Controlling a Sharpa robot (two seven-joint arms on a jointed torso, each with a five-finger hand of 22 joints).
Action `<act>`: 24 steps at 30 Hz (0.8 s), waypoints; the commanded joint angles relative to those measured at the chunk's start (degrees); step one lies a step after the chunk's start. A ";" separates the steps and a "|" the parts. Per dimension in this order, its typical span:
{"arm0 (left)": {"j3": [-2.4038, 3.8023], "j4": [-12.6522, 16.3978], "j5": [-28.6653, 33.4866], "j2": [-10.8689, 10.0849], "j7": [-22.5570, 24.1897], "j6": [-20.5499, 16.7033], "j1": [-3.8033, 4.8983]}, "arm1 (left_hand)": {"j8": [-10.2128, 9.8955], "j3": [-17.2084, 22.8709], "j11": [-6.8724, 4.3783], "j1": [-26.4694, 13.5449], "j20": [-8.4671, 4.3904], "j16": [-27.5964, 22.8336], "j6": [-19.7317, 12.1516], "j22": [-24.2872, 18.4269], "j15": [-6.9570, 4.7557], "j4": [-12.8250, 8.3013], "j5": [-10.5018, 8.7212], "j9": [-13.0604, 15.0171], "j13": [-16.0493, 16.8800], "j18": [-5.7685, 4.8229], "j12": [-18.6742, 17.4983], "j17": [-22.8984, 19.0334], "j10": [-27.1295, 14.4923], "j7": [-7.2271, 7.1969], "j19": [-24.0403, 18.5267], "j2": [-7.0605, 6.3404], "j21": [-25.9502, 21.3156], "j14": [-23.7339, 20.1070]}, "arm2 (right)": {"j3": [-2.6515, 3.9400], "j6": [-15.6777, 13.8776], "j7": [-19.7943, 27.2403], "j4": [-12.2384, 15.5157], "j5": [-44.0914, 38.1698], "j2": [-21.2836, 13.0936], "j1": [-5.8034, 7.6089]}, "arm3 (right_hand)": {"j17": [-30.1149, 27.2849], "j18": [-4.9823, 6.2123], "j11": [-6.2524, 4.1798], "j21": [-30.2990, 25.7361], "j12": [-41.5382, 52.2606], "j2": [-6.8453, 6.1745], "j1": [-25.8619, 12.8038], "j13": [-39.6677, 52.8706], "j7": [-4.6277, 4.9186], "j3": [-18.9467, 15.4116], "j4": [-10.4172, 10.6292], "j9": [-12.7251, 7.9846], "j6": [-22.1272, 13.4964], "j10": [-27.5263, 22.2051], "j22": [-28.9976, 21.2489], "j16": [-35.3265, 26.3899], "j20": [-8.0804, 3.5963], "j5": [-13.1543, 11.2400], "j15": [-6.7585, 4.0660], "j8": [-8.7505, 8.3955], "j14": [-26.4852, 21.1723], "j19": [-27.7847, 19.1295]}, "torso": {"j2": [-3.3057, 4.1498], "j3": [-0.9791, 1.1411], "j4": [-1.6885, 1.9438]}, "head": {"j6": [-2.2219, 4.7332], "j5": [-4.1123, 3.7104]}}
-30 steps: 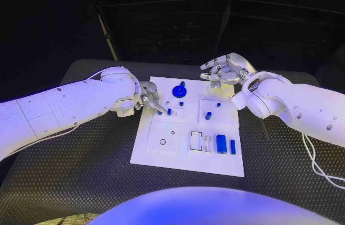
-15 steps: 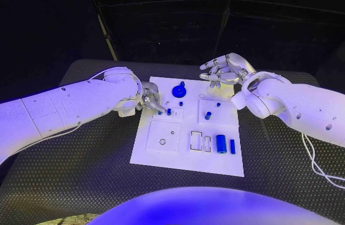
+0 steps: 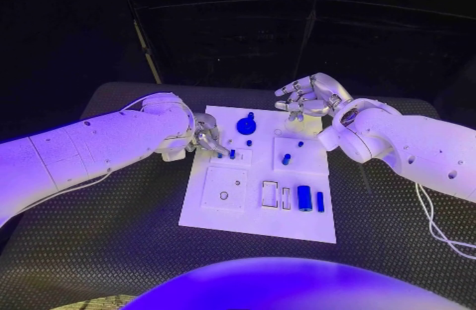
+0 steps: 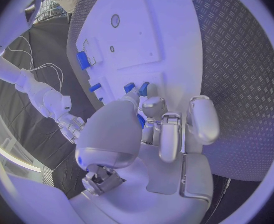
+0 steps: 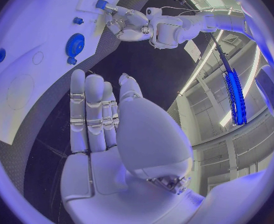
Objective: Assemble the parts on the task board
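Left robot hand (image 3: pixel 206 135) | you see it low at the task board (image 3: pixel 228 207), fingertips (image 4: pixel 132 98) pinching a small blue peg (image 4: pixel 143 88) standing there | right robot hand (image 3: pixel 309 95) hovers spread over the far edge, holding nothing | risk: a tilted peg may jam or tip; the blue gear (image 3: pixel 246 125) sits near.

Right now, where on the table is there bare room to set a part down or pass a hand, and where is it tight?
Free: the black table on either side of the task board and toward the robot. Crowded: the board's far end, where the left hand works at small blue pegs beside the blue gear, with the right hand above the far edge.
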 commanded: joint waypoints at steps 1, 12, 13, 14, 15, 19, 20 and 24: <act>-0.14 0.36 -0.73 -0.43 -0.47 -1.17 -0.20 | 0.47 -1.70 0.17 -2.53 -0.23 0.18 0.16 0.18 -0.37 1.90 -0.24 0.15 0.12 0.20 0.48 15.09 0.33 0.36 0.35 -0.93 0.09 6.05 | 0.03 0.32 0.50 0.12 -0.11 0.00 0.07 | -0.05 0.71 0.07 -0.21 -0.19 0.44 0.29 -0.08 -0.09 0.32 0.16 0.09 -0.34 -0.51 -0.05 -0.16 0.00 0.32 0.05 0.24 -0.27 0.27 | -0.01 -0.06 0.04 | 0.00 -0.06; 0.05 1.16 -0.37 -1.44 0.53 -6.31 -0.29 | 0.82 -6.74 0.01 -6.83 -0.39 0.18 0.31 0.50 -0.56 3.04 -0.33 0.49 0.17 0.18 0.86 15.09 0.41 0.17 0.60 -0.85 0.14 6.05 | 0.02 -0.23 0.30 0.08 -0.11 0.01 -0.10 | 0.00 0.71 0.09 -0.23 -0.19 0.44 0.24 -0.09 -0.08 0.30 0.21 0.09 -0.35 -0.52 -0.06 -0.15 0.00 0.31 0.06 0.24 -0.27 0.27 | 0.00 -0.02 0.04 | 0.00 -0.25; 0.08 1.17 -0.33 -1.50 0.64 -6.68 -0.30 | 0.83 -6.88 0.01 -6.95 -0.39 0.18 0.30 0.49 -0.57 3.05 -0.34 0.50 0.15 0.19 0.85 15.09 0.40 0.16 0.59 -0.80 0.12 6.05 | 0.02 -0.25 0.29 0.07 -0.11 0.02 -0.11 | 0.00 0.71 0.09 -0.23 -0.19 0.44 0.24 -0.09 -0.08 0.30 0.21 0.09 -0.35 -0.52 -0.06 -0.15 0.00 0.31 0.06 0.24 -0.27 0.27 | 0.00 -0.02 0.04 | 0.00 -0.27; 0.13 1.18 -0.26 -1.57 0.76 -7.10 -0.31 | 0.84 -7.07 0.00 -7.10 -0.40 0.18 0.29 0.49 -0.58 3.07 -0.34 0.51 0.12 0.19 0.85 15.09 0.38 0.15 0.59 -0.71 0.11 6.05 | 0.02 -0.27 0.28 0.06 -0.11 0.04 -0.11 | 0.00 0.71 0.09 -0.23 -0.19 0.44 0.24 -0.09 -0.08 0.30 0.21 0.09 -0.35 -0.52 -0.06 -0.15 0.00 0.31 0.06 0.24 -0.27 0.27 | 0.00 -0.03 0.04 | 0.00 -0.34; 0.23 1.21 -0.15 -1.65 0.87 -7.49 -0.33 | 0.84 -7.21 -0.01 -7.21 -0.41 0.18 0.28 0.49 -0.58 3.07 -0.33 0.52 0.11 0.19 0.84 15.09 0.38 0.15 0.59 -0.63 0.10 6.05 | 0.02 -0.28 0.27 0.04 -0.11 0.04 -0.12 | 0.00 0.71 0.09 -0.23 -0.19 0.44 0.24 -0.09 -0.08 0.30 0.21 0.09 -0.35 -0.52 -0.06 -0.15 0.00 0.31 0.06 0.24 -0.27 0.27 | 0.01 -0.03 0.04 | 0.00 -0.39; 1.09 1.41 0.53 -1.93 1.35 -8.63 -0.43 | 0.85 -7.42 -0.01 -7.39 -0.42 0.18 0.28 0.42 -0.59 3.06 -0.33 0.53 -0.02 0.21 0.76 15.09 0.32 0.14 0.55 -0.50 0.02 6.05 | 0.02 -0.30 0.27 -0.01 -0.11 0.05 -0.14 | 0.00 0.71 0.09 -0.23 -0.19 0.44 0.24 -0.09 -0.08 0.30 0.21 0.09 -0.35 -0.52 -0.06 -0.15 0.00 0.31 0.06 0.24 -0.27 0.27 | 0.00 0.01 0.05 | 0.00 -0.40; 1.39 1.51 0.78 -2.01 1.51 -8.85 -0.46 | 0.85 -7.42 -0.01 -7.39 -0.42 0.18 0.28 0.42 -0.59 3.06 -0.33 0.53 -0.02 0.21 0.76 15.09 0.32 0.14 0.55 -0.50 0.02 6.05 | 0.02 -0.30 0.28 -0.03 -0.11 0.06 -0.14 | -0.02 0.70 0.10 -0.25 -0.19 0.48 0.18 -0.11 -0.07 0.29 0.27 0.08 -0.36 -0.53 -0.06 -0.20 0.00 0.31 0.07 0.24 -0.28 0.28 | -0.02 0.02 0.05 | 0.00 -0.38; 2.62 1.99 2.36 -2.33 2.16 -9.49 -0.51 | 0.81 -7.65 0.00 -7.41 -0.43 0.18 0.15 0.08 -0.60 3.00 -0.31 0.53 -0.69 0.31 0.25 15.09 -0.03 0.16 0.33 -0.52 -0.32 6.05 | 0.02 -0.31 0.30 -0.08 -0.11 0.07 -0.15 | -0.03 0.70 0.11 -0.26 -0.18 0.51 0.13 -0.12 -0.06 0.27 0.32 0.08 -0.38 -0.53 -0.07 -0.24 0.01 0.32 0.08 0.24 -0.28 0.29 | 0.00 0.01 0.02 | 0.00 -0.49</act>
